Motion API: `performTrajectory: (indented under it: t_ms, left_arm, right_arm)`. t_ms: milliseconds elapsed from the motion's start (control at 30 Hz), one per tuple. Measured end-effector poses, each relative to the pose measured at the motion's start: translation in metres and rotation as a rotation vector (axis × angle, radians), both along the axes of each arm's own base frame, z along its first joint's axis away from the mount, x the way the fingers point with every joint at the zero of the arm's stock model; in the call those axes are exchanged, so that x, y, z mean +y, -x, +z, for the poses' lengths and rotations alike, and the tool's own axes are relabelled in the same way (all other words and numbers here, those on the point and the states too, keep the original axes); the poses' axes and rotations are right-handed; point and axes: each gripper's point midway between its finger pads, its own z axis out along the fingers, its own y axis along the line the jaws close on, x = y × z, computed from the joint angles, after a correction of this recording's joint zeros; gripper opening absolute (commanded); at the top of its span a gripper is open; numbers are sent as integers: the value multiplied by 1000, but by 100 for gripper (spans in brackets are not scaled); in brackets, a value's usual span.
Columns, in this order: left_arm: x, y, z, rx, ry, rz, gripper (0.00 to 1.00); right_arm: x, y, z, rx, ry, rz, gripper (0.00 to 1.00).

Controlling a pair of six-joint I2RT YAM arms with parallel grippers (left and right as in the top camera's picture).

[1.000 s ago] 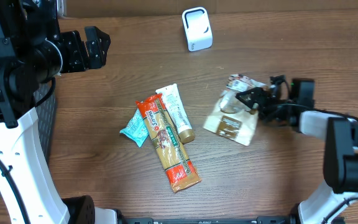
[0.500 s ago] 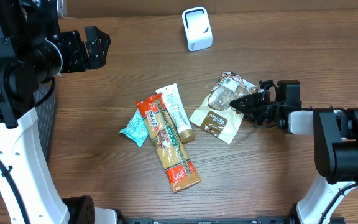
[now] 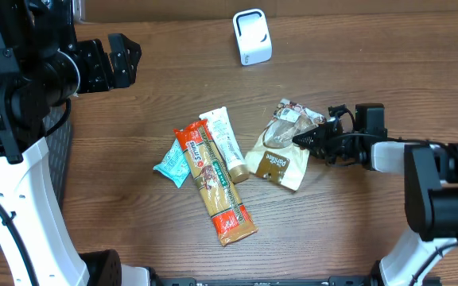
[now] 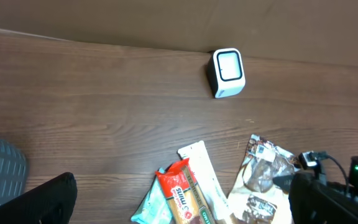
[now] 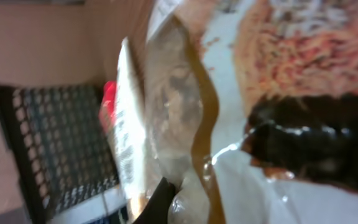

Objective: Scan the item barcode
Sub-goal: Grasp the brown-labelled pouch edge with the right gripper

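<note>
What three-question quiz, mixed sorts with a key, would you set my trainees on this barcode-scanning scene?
1. True or false: the right gripper is shut on the snack pouch.
2. Fill in: the left gripper is ____.
3. The white scanner stands: A in the left gripper; B on the table, apart from everything else; C on the snack pouch.
Key: 1 true; 2 open; 3 B.

The table (image 3: pixel 356 48) is brown wood, smooth, with thin grain lines. The barcode scanner (image 3: pixel 252 36) is white plastic, a bit shiny. The snack pouch (image 3: pixel 281 147) is crinkly, shiny plastic film with a see-through part. The spaghetti packet is glossy film. The tube (image 3: pixel 226 143) is smooth white plastic with a shiny gold cap (image 3: pixel 238 171). The teal packet (image 3: pixel 172 163) is thin film.
</note>
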Motion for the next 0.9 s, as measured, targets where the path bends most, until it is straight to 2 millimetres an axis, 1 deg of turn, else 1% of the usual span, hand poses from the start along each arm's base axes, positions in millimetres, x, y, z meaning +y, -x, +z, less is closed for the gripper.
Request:
performTrajectory:
  t_ms: [133, 167, 200, 233, 267, 367, 467, 600, 767, 900]
  left_arm:
    - [0, 0, 0, 0, 0, 0, 99]
    - [0, 0, 0, 0, 0, 0, 100]
    - [0, 0, 0, 0, 0, 0, 99]
    - [0, 0, 0, 0, 0, 0, 100]
    - [0, 0, 0, 0, 0, 0, 100]
    - [0, 0, 0, 0, 0, 0, 99]
    - [0, 0, 0, 0, 0, 0, 100]
    - [0, 0, 0, 0, 0, 0, 100]
    - [0, 0, 0, 0, 0, 0, 100]
    - [0, 0, 0, 0, 0, 0, 100]
  right_arm:
    - [5, 11, 43, -44, -23, 79, 4]
    - [6, 15, 59, -70, -22, 103, 4]
    - [7, 17, 68, -88, -23, 119, 4]
    - [8, 21, 82, -108, -18, 142, 4]
    - [10, 24, 91, -129, -12, 164, 4]
    - [19, 37, 125, -208, 1, 248, 4]
    - [30, 50, 154, -299, 13, 343, 4]
    - [42, 70, 187, -454, 33, 471, 4]
    - [43, 79, 222, -693, 65, 526, 4]
    - [41, 88, 240, -784, 79, 535, 4]
